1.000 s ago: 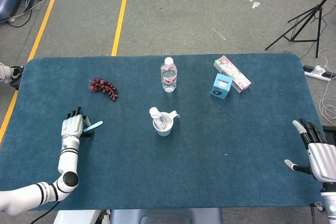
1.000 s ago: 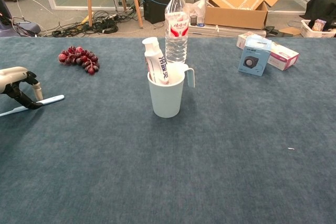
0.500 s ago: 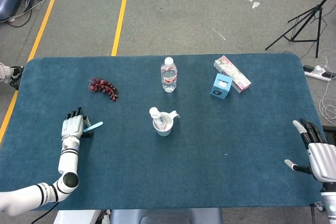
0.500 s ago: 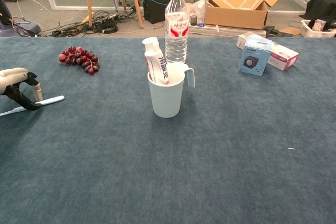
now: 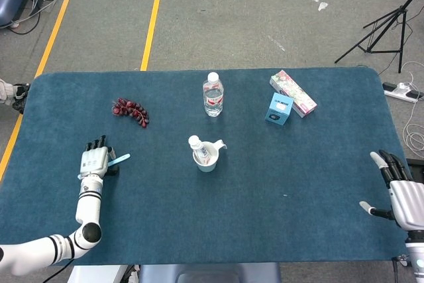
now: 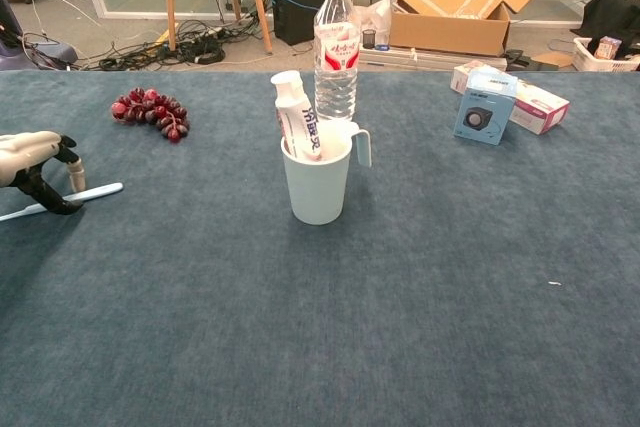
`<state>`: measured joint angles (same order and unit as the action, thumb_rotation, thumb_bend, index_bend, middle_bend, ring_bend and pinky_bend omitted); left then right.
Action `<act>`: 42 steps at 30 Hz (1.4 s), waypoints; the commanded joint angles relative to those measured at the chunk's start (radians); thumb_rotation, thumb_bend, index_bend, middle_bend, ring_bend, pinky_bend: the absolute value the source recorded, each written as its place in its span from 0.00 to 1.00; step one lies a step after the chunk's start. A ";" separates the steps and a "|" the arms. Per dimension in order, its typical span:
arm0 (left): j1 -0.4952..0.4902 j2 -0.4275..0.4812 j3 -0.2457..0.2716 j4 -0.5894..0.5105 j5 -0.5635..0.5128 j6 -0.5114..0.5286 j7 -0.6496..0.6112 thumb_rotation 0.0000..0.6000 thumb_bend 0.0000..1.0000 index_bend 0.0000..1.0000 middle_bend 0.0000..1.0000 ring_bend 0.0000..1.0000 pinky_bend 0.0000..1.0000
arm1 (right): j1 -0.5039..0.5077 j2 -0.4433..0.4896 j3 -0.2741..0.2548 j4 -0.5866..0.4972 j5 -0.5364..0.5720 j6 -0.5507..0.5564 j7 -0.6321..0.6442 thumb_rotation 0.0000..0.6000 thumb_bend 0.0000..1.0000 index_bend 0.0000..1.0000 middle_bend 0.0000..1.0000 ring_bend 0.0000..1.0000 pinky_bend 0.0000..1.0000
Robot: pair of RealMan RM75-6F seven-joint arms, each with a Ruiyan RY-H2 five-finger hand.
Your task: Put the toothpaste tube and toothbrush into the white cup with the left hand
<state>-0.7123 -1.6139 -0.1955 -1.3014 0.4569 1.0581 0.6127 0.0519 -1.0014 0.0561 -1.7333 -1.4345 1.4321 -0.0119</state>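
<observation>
Looking down, head view first.
Left hand (image 5: 95,160): at the left part of the table (image 5: 318,183), fingers curled down over the handle end of the toothbrush (image 5: 118,160); contact plain, a firm grip not certain.
Toothbrush: flat on the table, light blue tip poking out to the right of the hand, well apart from the cup.
White cup (image 5: 207,157): upright near the table's middle, handle turned to the right.
Toothpaste tube (image 5: 199,147): standing inside the cup, cap end up, leaning toward the cup's left rim.
Right hand (image 5: 399,192): at the right edge of the table, fingers spread apart, holding nothing.
Water bottle (image 5: 212,95): upright behind the cup.
Grapes (image 5: 131,111): dark red bunch lying behind the left hand.
Boxes: small blue box (image 5: 279,109) touching a long patterned box (image 5: 293,92), far right rear.

Turning to the chest view.
Left hand (image 6: 35,169): at the left border, dark fingertips pressed down on the toothbrush (image 6: 60,201).
Toothbrush: lying on the table, only the right end visible.
White cup (image 6: 317,183): in the centre, toothpaste tube (image 6: 297,114) rising above its rim.
Water bottle (image 6: 337,47): just behind the cup.
Grapes (image 6: 150,111): behind the left hand.
Blue box (image 6: 483,108): at the right rear.
Right hand: outside this view.
</observation>
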 commanded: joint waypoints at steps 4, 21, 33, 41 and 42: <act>0.007 -0.013 0.005 0.013 0.014 0.008 0.013 1.00 0.34 0.43 0.00 0.00 0.00 | -0.001 0.001 0.000 0.000 0.000 0.000 0.001 1.00 0.00 0.09 0.07 0.00 0.42; 0.026 -0.042 -0.008 0.052 0.042 0.021 0.037 1.00 0.34 0.57 0.00 0.00 0.00 | -0.001 0.000 0.000 0.000 0.000 0.001 0.000 1.00 0.00 0.09 0.07 0.00 0.42; 0.040 -0.035 -0.015 0.040 0.075 0.037 0.045 1.00 0.34 0.64 0.00 0.00 0.00 | -0.001 0.000 0.000 0.000 -0.001 0.003 0.000 1.00 0.00 0.09 0.07 0.00 0.42; 0.045 -0.035 -0.021 0.041 0.074 0.030 0.054 1.00 0.35 0.65 0.00 0.00 0.00 | -0.001 -0.001 0.000 -0.001 -0.001 0.002 -0.003 1.00 0.00 0.09 0.07 0.00 0.42; 0.047 -0.034 -0.023 0.040 0.077 0.031 0.052 1.00 0.35 0.65 0.00 0.00 0.00 | -0.001 -0.001 0.000 0.000 0.000 0.002 -0.002 1.00 0.00 0.09 0.07 0.00 0.42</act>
<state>-0.6663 -1.6489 -0.2176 -1.2606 0.5326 1.0883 0.6659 0.0508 -1.0025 0.0563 -1.7335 -1.4350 1.4342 -0.0137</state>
